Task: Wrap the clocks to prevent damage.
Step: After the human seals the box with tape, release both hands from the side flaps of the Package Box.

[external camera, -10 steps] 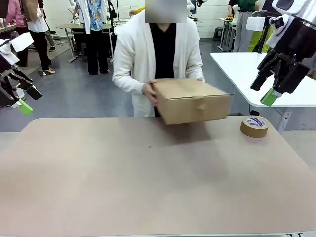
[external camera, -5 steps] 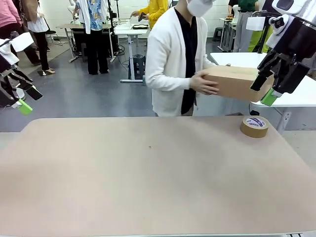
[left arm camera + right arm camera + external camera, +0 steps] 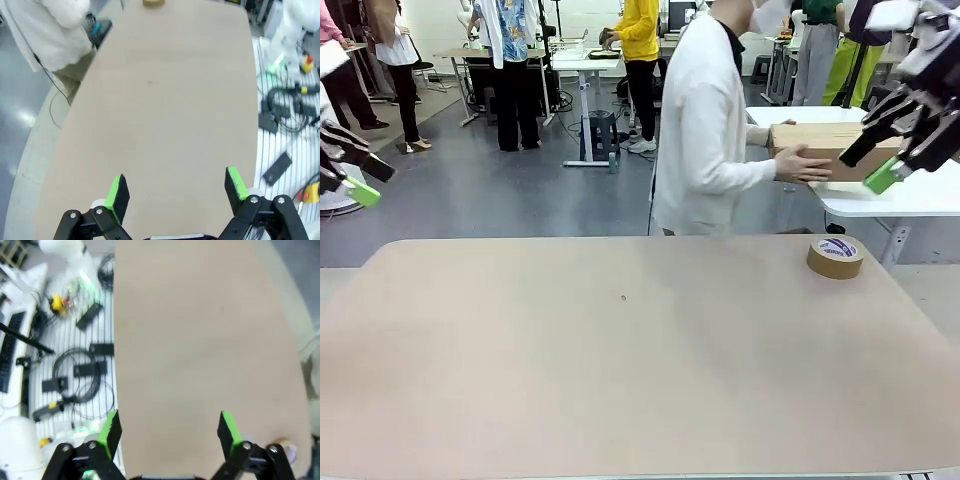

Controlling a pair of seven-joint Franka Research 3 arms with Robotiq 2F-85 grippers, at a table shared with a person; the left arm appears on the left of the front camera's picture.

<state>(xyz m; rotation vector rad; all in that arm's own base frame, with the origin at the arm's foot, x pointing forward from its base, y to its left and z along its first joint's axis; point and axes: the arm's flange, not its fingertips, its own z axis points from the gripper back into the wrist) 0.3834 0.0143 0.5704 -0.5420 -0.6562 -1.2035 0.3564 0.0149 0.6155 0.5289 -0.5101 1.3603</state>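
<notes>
A cardboard box (image 3: 825, 150) is in the person's hand (image 3: 798, 164) beyond the far right of the tabletop (image 3: 620, 360). It rests on or just above a white side table (image 3: 880, 195); which of the two cannot be told. Its flaps look closed, and what it holds cannot be seen. The person, in a white cardigan, stands side-on at the far edge, turned toward that side table.

A roll of brown tape (image 3: 835, 256) lies flat on the tabletop at its far right, apart from the box.

The right tool (image 3: 890, 150) hangs above the far right, in front of the box in the front view, jaws wide and holding nothing. The left tool (image 3: 355, 178) is raised at the far left, jaws likewise wide with nothing between them.
</notes>
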